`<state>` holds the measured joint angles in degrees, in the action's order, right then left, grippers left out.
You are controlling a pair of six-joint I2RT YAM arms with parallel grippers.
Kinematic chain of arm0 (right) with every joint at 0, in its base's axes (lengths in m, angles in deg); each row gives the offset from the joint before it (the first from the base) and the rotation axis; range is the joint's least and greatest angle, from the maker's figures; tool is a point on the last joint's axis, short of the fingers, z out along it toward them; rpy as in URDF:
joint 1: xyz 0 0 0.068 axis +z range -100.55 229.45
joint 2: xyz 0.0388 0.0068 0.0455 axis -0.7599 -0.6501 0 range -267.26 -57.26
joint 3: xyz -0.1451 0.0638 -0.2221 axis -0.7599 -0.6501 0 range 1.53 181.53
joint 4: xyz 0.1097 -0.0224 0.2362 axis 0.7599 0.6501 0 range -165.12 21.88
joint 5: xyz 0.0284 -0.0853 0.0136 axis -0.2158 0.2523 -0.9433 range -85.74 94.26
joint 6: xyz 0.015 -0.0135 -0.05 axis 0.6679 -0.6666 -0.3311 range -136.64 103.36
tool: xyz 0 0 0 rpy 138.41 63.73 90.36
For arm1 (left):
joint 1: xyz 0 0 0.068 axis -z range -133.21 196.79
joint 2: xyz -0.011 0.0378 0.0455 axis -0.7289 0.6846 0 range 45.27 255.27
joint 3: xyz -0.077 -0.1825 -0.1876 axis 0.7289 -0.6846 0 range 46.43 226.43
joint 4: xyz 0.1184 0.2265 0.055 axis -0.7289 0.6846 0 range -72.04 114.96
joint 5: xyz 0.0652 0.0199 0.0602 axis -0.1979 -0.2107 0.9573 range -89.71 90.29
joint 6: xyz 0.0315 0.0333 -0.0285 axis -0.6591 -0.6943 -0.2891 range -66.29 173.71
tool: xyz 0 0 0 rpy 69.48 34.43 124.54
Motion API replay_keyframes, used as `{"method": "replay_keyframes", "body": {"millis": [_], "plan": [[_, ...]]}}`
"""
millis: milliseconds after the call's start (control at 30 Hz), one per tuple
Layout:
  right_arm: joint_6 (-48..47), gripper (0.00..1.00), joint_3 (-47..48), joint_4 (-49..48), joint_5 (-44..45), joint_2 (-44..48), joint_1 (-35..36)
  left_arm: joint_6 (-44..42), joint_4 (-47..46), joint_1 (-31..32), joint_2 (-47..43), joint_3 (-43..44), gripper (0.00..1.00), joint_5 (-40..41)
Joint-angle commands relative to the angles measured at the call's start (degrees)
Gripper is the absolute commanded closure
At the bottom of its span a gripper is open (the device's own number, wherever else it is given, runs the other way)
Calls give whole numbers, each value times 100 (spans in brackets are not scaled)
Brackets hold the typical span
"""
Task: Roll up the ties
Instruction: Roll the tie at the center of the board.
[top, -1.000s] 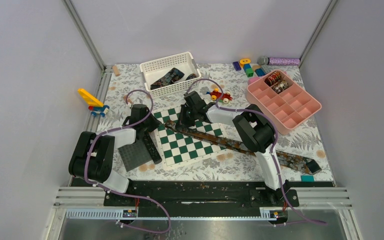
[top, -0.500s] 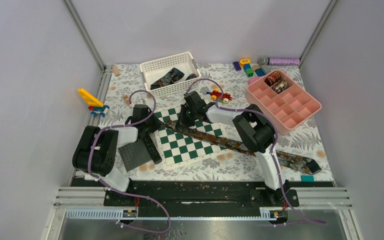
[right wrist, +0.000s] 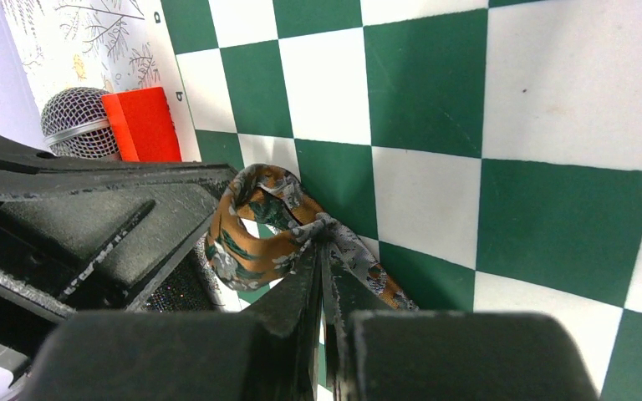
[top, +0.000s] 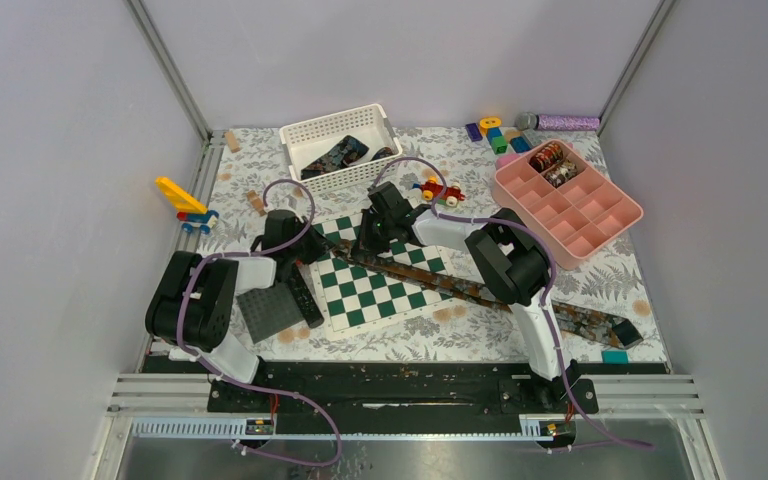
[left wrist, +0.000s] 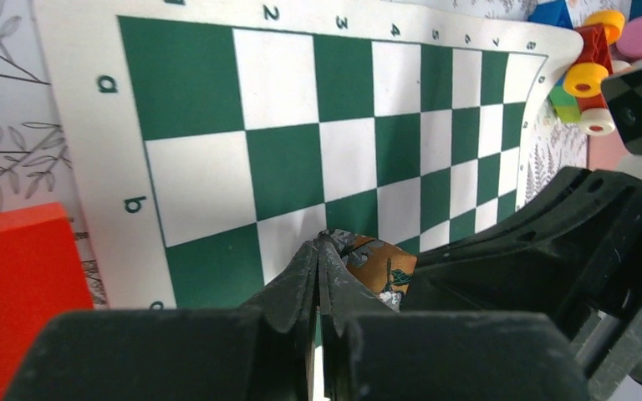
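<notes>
A brown-rust patterned tie (top: 590,321) lies slantwise from the chessboard mat (top: 370,297) to the table's right front. Its far end is curled into a small loop (right wrist: 255,251). My right gripper (top: 363,250) (right wrist: 326,230) is shut on the tie where the loop closes. My left gripper (top: 328,255) (left wrist: 319,242) is shut, and its tip touches the curled tie end (left wrist: 380,266), close against the right gripper's body. Whether it pinches any fabric I cannot tell. Dark ties (top: 338,155) lie in the white basket (top: 305,135). Rolled ties (top: 550,160) sit in the pink tray (top: 605,215).
A dark grey plate (top: 268,312) and a black bar (top: 303,298) lie left of the mat. A red block (left wrist: 17,284) and a microphone (right wrist: 71,121) sit by the mat's edge. A toy car (top: 440,190), coloured blocks (top: 500,135) and a yellow toy (top: 182,200) lie around.
The left arm's elbow has shifted slightly to the right and its wrist has edged toward the tie's end. The right arm and the tie have not moved.
</notes>
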<state>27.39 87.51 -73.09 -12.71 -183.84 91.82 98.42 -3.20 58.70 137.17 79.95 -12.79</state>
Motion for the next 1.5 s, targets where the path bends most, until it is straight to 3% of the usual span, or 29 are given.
{"method": "replay_keyframes", "body": {"millis": [0, 1067, 1467], "plan": [[27, 100, 147, 117, 183, -99, 56, 47, -687, 77, -50, -91, 100, -480], [147, 100, 66, -71, 163, -95, 58, 427, -1346, 539, -102, -491, 100, -858], [123, 100, -235, -650, 101, 494, 53, 457, -1104, 532, -189, -358, 100, -510]]}}
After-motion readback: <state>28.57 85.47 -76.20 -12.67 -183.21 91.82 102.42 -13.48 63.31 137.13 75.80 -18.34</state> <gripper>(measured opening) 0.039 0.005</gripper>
